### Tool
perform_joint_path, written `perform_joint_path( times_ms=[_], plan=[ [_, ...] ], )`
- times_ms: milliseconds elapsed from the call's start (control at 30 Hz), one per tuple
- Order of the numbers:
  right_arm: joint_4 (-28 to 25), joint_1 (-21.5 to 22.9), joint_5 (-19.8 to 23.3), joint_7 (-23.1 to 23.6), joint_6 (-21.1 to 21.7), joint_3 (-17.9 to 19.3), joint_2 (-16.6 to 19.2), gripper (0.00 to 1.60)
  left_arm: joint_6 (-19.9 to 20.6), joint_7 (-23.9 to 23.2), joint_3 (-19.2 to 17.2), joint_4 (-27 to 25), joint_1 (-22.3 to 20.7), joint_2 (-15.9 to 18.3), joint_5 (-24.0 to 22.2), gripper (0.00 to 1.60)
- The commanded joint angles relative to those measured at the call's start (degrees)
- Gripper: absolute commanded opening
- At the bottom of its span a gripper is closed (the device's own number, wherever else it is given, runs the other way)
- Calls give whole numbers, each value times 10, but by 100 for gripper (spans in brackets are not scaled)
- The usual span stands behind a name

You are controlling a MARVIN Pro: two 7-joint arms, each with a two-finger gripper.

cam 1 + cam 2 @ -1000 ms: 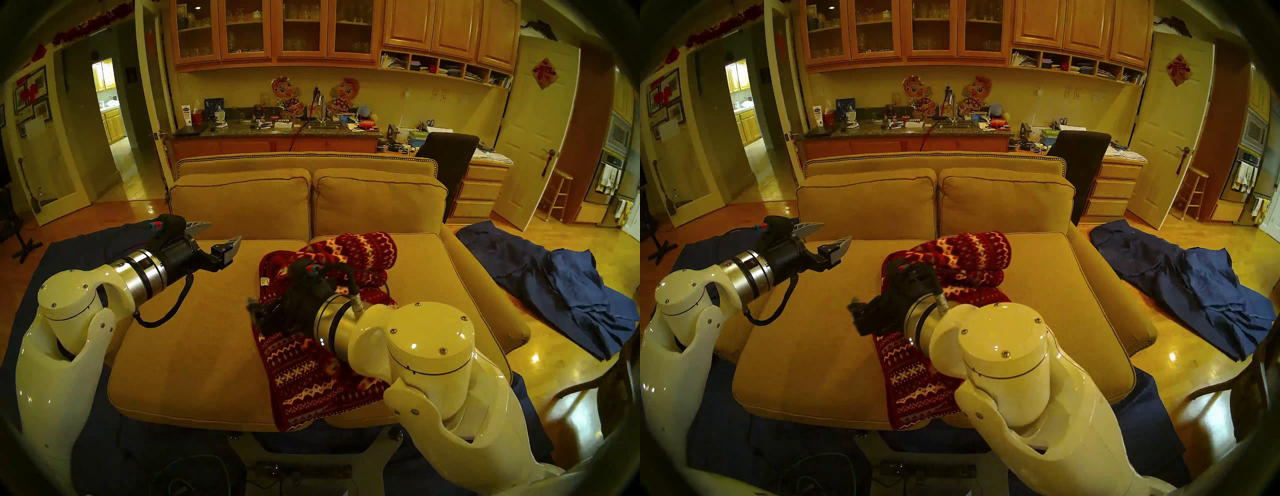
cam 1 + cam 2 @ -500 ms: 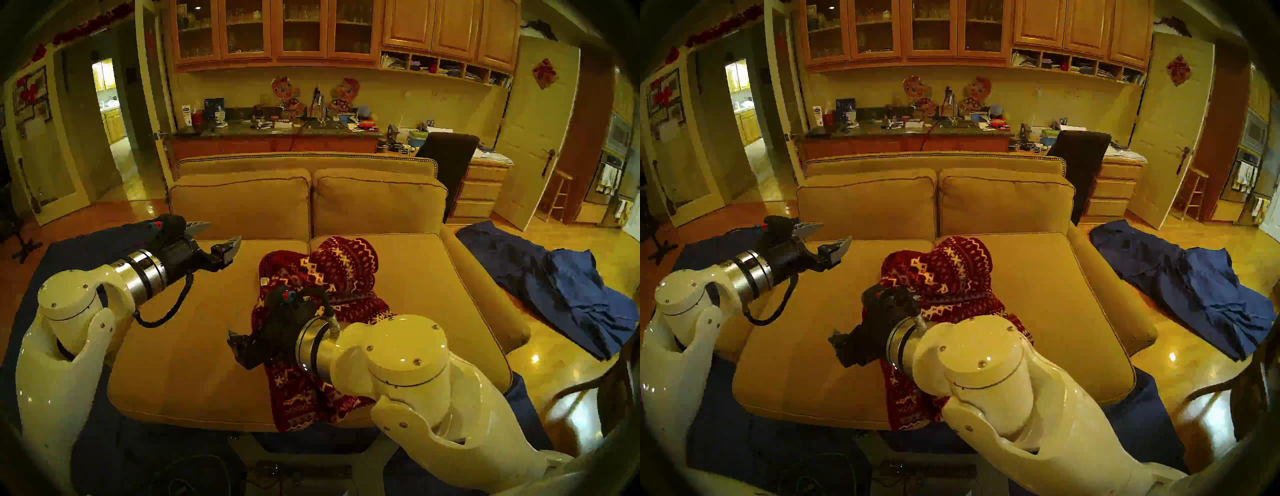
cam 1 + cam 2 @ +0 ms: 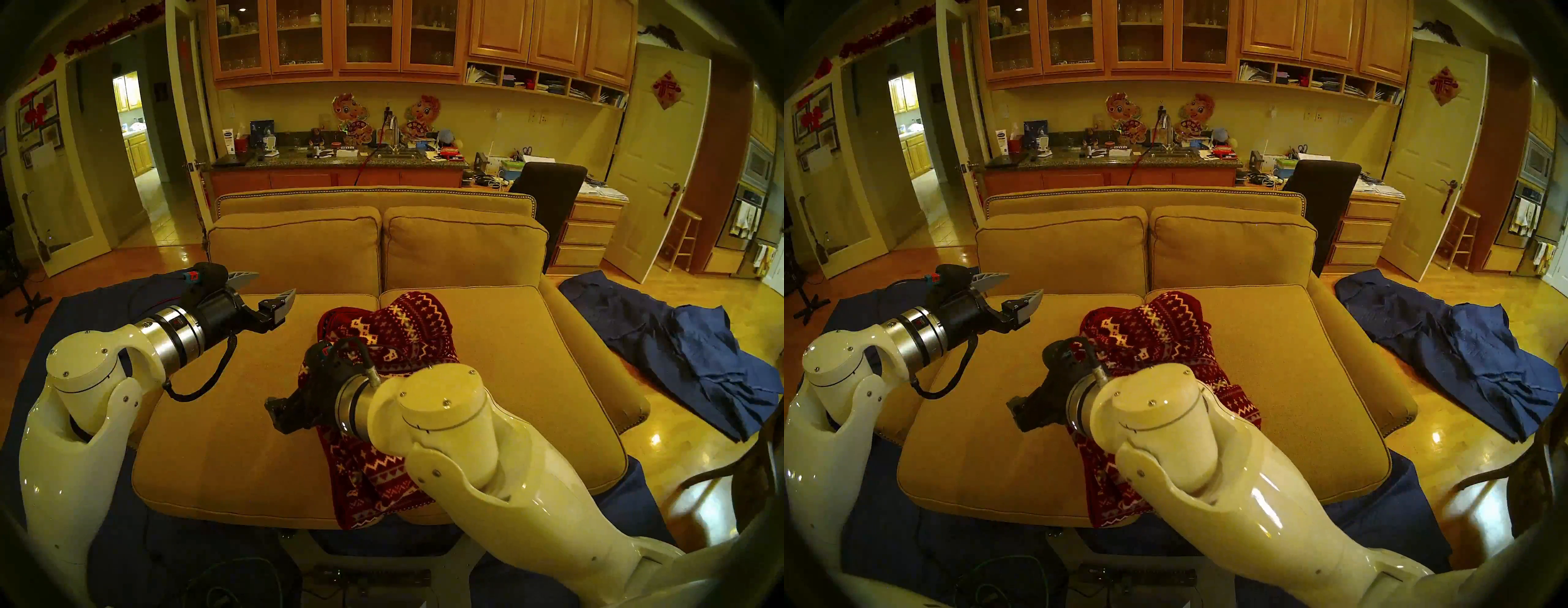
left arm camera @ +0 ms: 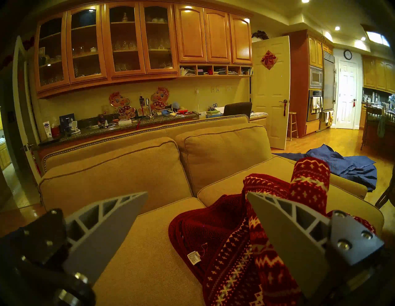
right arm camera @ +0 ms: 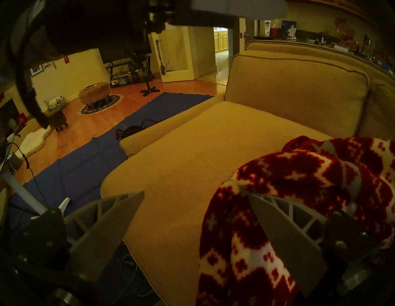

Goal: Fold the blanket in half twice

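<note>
Both grippers stand with jaws apart and empty: left gripper (image 3: 271, 285) hovers over the tan fabric sofa (image 3: 237, 446), right gripper (image 5: 192, 197) beside the bunched red patterned fleece blanket (image 3: 399, 327).

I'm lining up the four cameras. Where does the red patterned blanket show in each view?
Head left: blanket centre, heaped on the sofa seat, behind the right arm.
Head right: centre, same heap.
Left wrist: lower right, behind one finger.
Right wrist: lower right, draped beside one finger.
Shared landmark: the sofa's tan seat cushion.
</note>
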Motion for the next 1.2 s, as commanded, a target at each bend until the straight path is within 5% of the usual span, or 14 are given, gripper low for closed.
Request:
perform_joint_path(
  times_ms=[0, 100, 367, 1167],
  plan=[
    [31, 58, -43, 46, -2, -1, -27, 160, -4, 1, -1, -3, -3, -1, 1, 160],
    [47, 75, -79, 64, -2, -18, -12, 160, -4, 1, -1, -3, -3, -1, 1, 160],
    [68, 128, -92, 112, -2, -47, 8, 160, -5, 2, -1, -3, -3, -1, 1, 160],
    [74, 139, -103, 135, -2, -53, 12, 160, -6, 2, 0, -3, -3, -2, 1, 160]
  ],
)
